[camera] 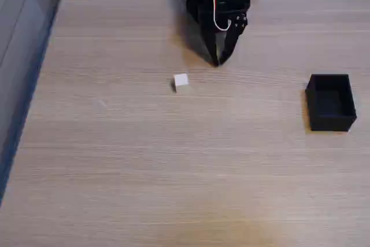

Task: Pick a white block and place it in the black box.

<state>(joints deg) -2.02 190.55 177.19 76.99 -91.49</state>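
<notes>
Fixed view | jaws [218, 61] closed, empty, tips down above worktop [173, 172] | white block [181, 81] near, lower left | black box [330, 102] far right, open-topped

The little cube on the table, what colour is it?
White, with greyish shaded sides. The white block shows clearly in the fixed view, lying on the wooden table.

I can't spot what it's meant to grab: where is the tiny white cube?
In the fixed view the tiny white cube sits on the wooden table, left of centre, just below-left of the black gripper and far left of the black open-topped box.
</notes>
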